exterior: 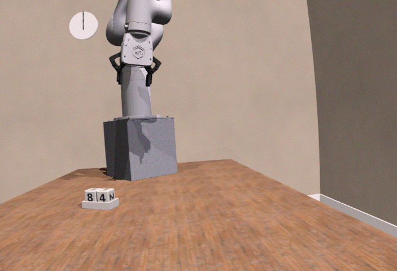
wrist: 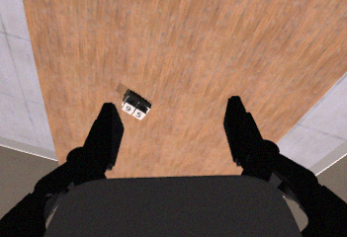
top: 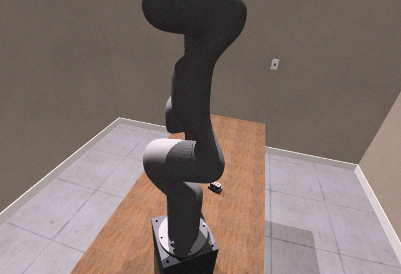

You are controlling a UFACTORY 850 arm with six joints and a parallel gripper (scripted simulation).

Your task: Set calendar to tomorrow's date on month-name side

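Observation:
A small white calendar tray (exterior: 100, 204) lies flat on the wooden table (exterior: 237, 223) (top: 239, 145) (wrist: 206, 49), with two white digit cubes side by side in it. In the exterior view the left cube (exterior: 90, 195) shows 8 and the right cube (exterior: 103, 196) shows 4 on the side facing that camera. I can read no month name there. In the wrist view the cubes' top faces read 9 (wrist: 129, 108) and 5 (wrist: 139, 114). The calendar (top: 213, 188) is small beside the arm in the top view. My gripper (exterior: 134, 82) (wrist: 171, 113) is open and empty, high above the table and far from the calendar.
The robot's grey pedestal (exterior: 141, 147) stands at the table's end, behind the calendar in the exterior view. The table's long edges drop to a tiled floor (top: 304, 193) on both sides. A round wall clock (exterior: 83, 25) hangs behind the arm.

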